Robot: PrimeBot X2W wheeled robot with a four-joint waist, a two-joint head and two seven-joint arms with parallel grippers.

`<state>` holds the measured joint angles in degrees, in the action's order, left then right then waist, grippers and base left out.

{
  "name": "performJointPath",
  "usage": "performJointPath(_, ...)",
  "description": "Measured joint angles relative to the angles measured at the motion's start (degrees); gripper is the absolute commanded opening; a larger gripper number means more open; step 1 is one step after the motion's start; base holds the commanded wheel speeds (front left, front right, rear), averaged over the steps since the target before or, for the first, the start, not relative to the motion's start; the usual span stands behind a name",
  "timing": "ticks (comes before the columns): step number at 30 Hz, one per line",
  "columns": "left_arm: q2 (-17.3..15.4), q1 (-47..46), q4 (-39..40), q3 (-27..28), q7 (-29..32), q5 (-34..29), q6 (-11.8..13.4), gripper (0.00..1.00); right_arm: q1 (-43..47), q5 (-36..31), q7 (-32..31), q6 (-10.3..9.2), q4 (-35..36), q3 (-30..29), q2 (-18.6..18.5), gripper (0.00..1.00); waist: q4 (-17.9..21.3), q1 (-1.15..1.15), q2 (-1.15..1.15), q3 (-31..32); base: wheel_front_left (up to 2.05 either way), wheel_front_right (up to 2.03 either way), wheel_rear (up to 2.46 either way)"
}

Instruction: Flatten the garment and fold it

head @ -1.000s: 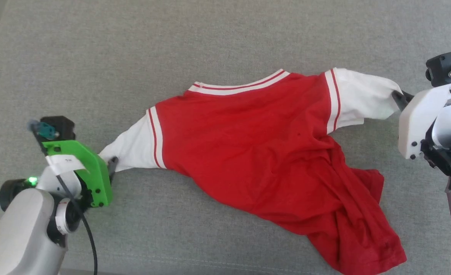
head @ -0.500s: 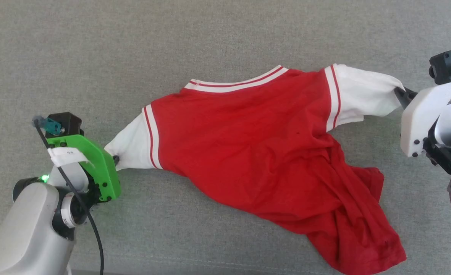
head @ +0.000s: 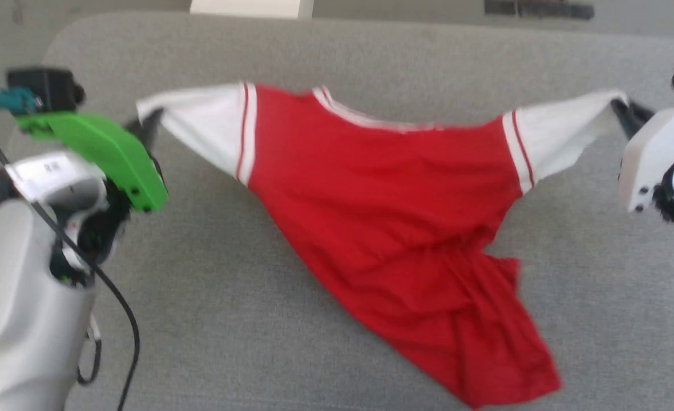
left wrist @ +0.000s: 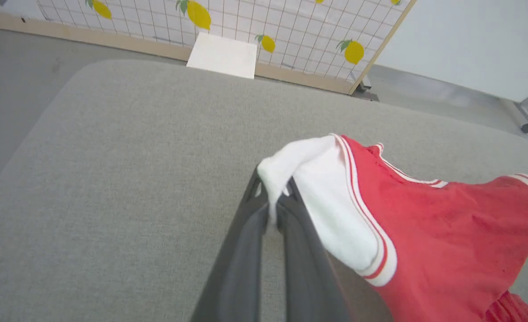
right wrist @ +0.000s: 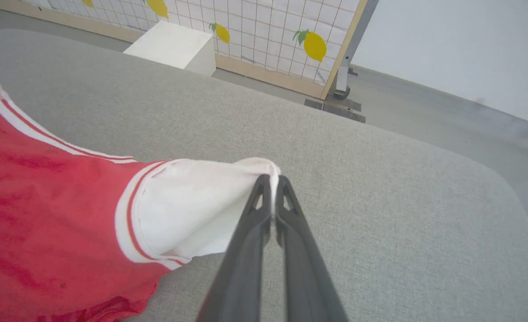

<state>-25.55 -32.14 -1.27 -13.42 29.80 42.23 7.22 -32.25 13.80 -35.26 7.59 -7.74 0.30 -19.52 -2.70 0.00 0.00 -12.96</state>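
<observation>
The garment [head: 388,211], a red shirt with white sleeves and striped trim, hangs stretched between my two grippers above the grey cushion [head: 257,342]. My left gripper [head: 145,123] is shut on the tip of one white sleeve [left wrist: 317,197], pinched between its dark fingers [left wrist: 246,250]. My right gripper [head: 619,108] is shut on the other sleeve's tip [right wrist: 201,205]. The red body sags down to the lower right, its hem bunched [head: 502,354]. The collar [head: 359,117] dips between the raised sleeves.
The grey cushion [right wrist: 380,201] has rounded far corners, with grey floor beyond. A white box [left wrist: 222,56] stands behind it by a lemon-patterned grid screen [right wrist: 268,31]. A wheeled stand foot [right wrist: 337,100] is at the far right.
My left gripper has shut on the sleeve tip. Both arms have lifted the sleeves up and apart, raising the shirt's top off the cushion. The head camera has tilted up.
</observation>
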Motion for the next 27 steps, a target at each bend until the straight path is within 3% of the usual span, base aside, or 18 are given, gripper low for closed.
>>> performJointPath(15, 0.40, -18.41, -4.22, 1.09, -7.28, -4.67, -0.69, 0.00, -15.45, 5.69, 0.48, 0.00, 0.63, 1.59, -3.83, 0.00, 2.16, 0.00, 0.00, 11.41, 0.00, 0.00, 0.00)
performJointPath(27, 0.35, -25.91, -8.86, 0.13, -8.24, -6.98, -0.68, 0.00, -22.02, 6.56, -0.55, 0.00, -0.94, 1.34, -2.86, 0.00, 3.35, 0.00, 0.00, 10.68, 0.00, 0.00, 0.00)
